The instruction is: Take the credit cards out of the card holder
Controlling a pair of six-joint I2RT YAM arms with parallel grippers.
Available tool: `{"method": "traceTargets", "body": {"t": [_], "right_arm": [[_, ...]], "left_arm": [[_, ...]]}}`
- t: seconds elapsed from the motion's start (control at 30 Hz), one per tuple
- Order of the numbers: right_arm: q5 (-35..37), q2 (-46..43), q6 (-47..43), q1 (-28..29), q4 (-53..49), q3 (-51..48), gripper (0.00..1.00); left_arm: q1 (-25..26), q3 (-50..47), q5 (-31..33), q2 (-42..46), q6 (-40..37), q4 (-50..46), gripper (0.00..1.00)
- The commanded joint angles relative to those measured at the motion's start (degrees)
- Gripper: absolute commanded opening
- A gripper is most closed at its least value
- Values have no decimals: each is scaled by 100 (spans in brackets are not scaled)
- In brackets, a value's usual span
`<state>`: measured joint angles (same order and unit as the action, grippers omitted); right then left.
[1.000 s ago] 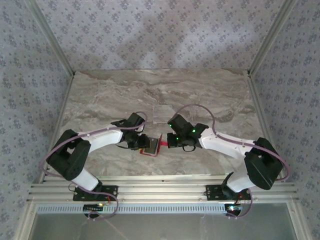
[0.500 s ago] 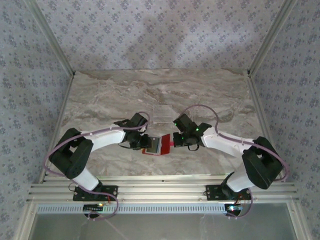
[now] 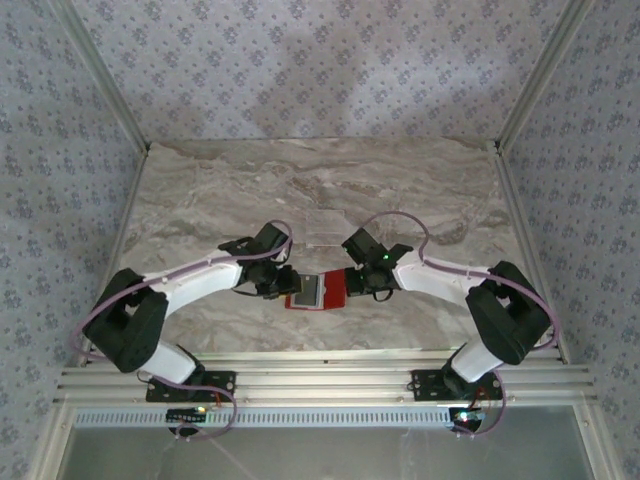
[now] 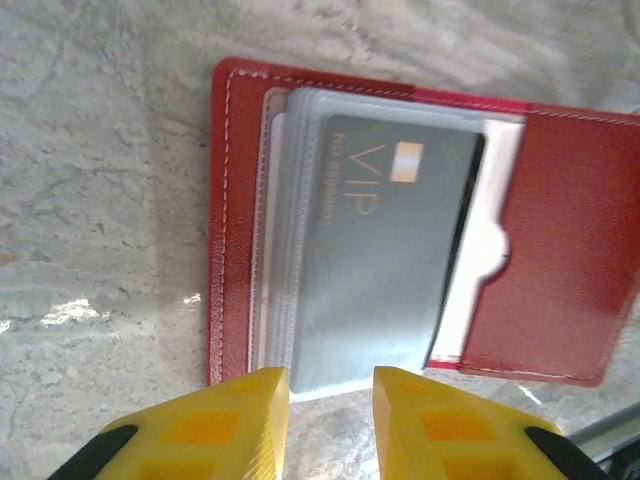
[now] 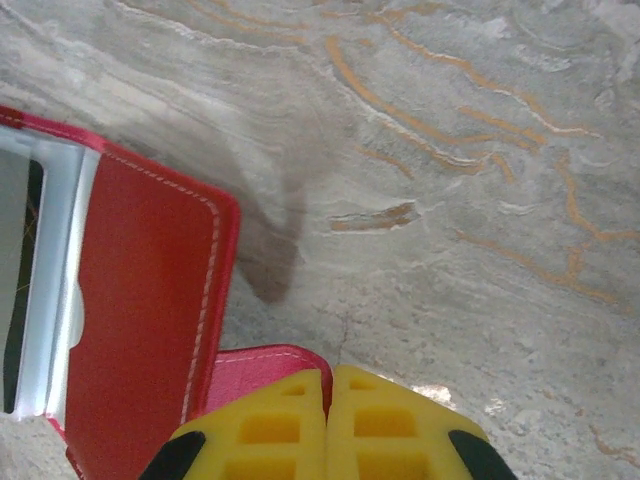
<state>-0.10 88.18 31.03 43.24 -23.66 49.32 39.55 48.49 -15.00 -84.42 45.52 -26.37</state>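
Here the card holder (image 3: 325, 290) lies spread open and flat on the marbled tabletop (image 3: 300, 180), in the near middle, directly between the two claws. From above, its left half looks pale grey and its right half red.

In the left wrist view, the card holder (image 4: 560, 260) shows a red stitched border on the left, a stack of clear sleeves in the middle and a red pocket panel with a thumb notch on the right. A grey credit card (image 4: 385, 250) marked "VIP" sits in the top sleeve, its right end in plain view short of the red panel. The left claw (image 3: 284, 285) stands at the holder's left edge. Its yellow fingertips (image 4: 250, 400) are released, partway apart with nothing clamped between them. The left claw (image 4: 330, 385) overlaps the near edge of the sleeves; whether it presses on them I cannot tell.

The right claw (image 3: 348, 288) is at the holder's right edge. In its own view the right claw (image 5: 327, 385) is clenched, fingers flush together. A red flap of the card holder (image 5: 140, 320) lies right at the tips; whether it is pinched I cannot tell. A sliver of the credit card (image 5: 15, 280) shows at the left.

Farther back on the tabletop, well apart, lies a small pale flat rectangle (image 3: 322, 225).
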Motion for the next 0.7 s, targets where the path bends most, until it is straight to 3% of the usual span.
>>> {"method": "traceTargets", "body": {"t": [0.0, 0.1, 0.4, 0.67], "right_arm": [[304, -268, 69, 86, -68, -44, 4], [560, -256, 228, 135, -237, -15, 6], [1053, -38, 457, 298, -574, 111, 18], [1307, 96, 833, 639, -1441, 702, 44]], "left_arm": [[44, 286, 217, 317, -223, -262, 31], [14, 395, 405, 456, -332, -517, 31], [32, 182, -90, 285, -341, -30, 29], [29, -14, -205, -46, -373, 271, 27]]}}
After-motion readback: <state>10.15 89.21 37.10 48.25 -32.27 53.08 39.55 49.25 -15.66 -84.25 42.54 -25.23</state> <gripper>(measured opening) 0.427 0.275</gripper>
